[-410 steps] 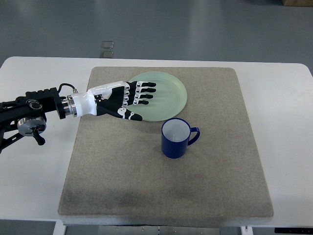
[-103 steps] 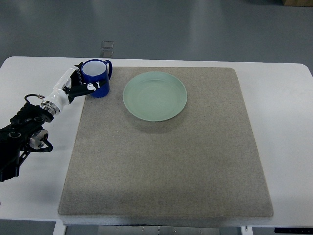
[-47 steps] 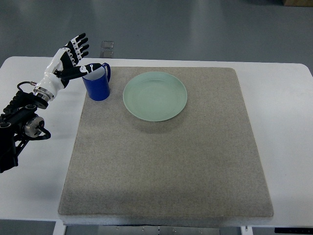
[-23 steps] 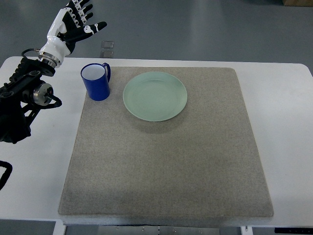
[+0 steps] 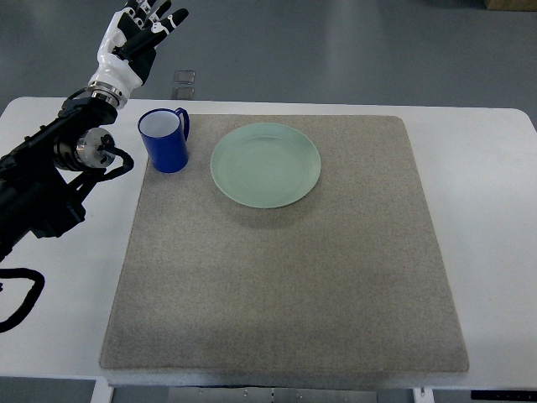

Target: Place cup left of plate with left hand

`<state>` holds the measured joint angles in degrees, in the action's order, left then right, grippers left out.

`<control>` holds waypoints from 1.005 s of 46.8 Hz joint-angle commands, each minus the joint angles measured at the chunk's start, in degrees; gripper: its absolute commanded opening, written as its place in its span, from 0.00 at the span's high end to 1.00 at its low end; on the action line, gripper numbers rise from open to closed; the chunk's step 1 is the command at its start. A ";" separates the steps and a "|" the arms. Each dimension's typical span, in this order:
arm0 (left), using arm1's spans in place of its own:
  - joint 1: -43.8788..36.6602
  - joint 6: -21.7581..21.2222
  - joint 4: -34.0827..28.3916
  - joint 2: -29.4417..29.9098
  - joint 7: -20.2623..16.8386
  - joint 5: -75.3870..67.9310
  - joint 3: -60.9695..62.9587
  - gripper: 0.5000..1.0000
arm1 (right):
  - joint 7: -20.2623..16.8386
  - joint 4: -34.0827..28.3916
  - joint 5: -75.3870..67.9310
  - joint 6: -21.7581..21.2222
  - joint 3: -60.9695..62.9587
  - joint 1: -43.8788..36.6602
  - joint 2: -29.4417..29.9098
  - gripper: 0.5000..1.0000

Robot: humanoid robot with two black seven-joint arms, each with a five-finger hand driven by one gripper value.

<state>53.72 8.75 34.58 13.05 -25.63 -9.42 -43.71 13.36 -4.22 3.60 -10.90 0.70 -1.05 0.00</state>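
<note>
The blue cup (image 5: 165, 139) with a white inside stands upright at the grey mat's far left corner, its handle toward the plate. The pale green plate (image 5: 266, 164) lies just right of it, apart by a small gap. My left hand (image 5: 141, 29) is raised high above and behind the cup, over the table's far edge. Its fingers are spread and hold nothing. The left arm (image 5: 50, 172) runs in from the left edge, over the white tabletop. No right arm shows.
The grey felt mat (image 5: 285, 252) covers most of the white table (image 5: 495, 218). A small clear object (image 5: 184, 80) lies on the floor beyond the table's far edge.
Since the earliest frame the cup went from in front of the plate to its left. Then the hand let go, rose and drew back from the cup.
</note>
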 commanded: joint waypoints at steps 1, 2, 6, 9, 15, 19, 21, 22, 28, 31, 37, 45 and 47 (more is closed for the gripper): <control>-0.02 0.31 -0.12 -0.04 0.05 3.52 -0.32 0.04 | 0.00 0.00 0.00 0.01 0.00 0.00 0.00 0.14; -0.02 0.31 -0.12 -0.04 0.05 4.40 -0.32 0.04 | 0.00 0.00 0.00 0.01 0.00 0.00 0.00 0.14; 0.07 0.48 -0.12 -0.04 0.05 6.51 -0.41 0.05 | 0.00 0.00 0.00 0.01 0.00 0.00 0.00 0.14; 0.16 0.92 -0.12 -0.04 0.05 7.39 -0.41 0.04 | 0.00 0.00 0.00 0.01 0.00 0.00 0.00 0.14; 0.16 0.04 -0.12 0.04 -0.03 7.40 -0.32 0.02 | 0.00 0.00 0.00 0.01 0.00 0.00 0.00 0.14; 0.16 -0.66 -0.47 -0.04 -0.03 7.39 -0.23 0.01 | 0.00 0.00 0.00 0.01 0.00 0.00 0.00 0.14; 0.25 -1.27 -0.82 -0.04 -0.03 7.31 -0.23 0.01 | 0.00 0.00 0.00 0.01 0.00 0.00 0.00 0.14; 0.25 -1.45 -1.09 -0.04 -0.03 7.39 -0.32 0.01 | 0.00 0.00 0.00 0.01 0.00 0.00 0.00 0.14; 0.60 -2.85 -2.49 -0.66 -0.03 7.66 -0.32 0.01 | 0.00 0.00 0.00 0.01 0.00 0.00 0.00 0.14; 1.39 -5.05 -3.63 -1.45 0.05 7.75 -0.32 0.01 | 0.00 0.00 0.00 0.01 0.00 0.00 0.00 0.14; 2.27 -6.11 -5.40 -2.42 0.05 8.10 -0.41 0.01 | 0.00 0.00 0.00 0.01 0.00 0.00 0.00 0.14; 2.45 -5.76 -5.31 -2.42 0.05 9.94 -0.32 0.01 | 0.00 0.00 0.00 0.01 0.00 0.00 0.00 0.14; 2.45 -5.76 -5.31 -2.42 0.05 9.94 -0.32 0.01 | 0.00 0.00 0.00 0.01 0.00 0.00 0.00 0.14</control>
<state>56.14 2.92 29.18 10.64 -25.58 0.45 -44.06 13.36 -4.22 3.60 -10.90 0.70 -1.05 0.00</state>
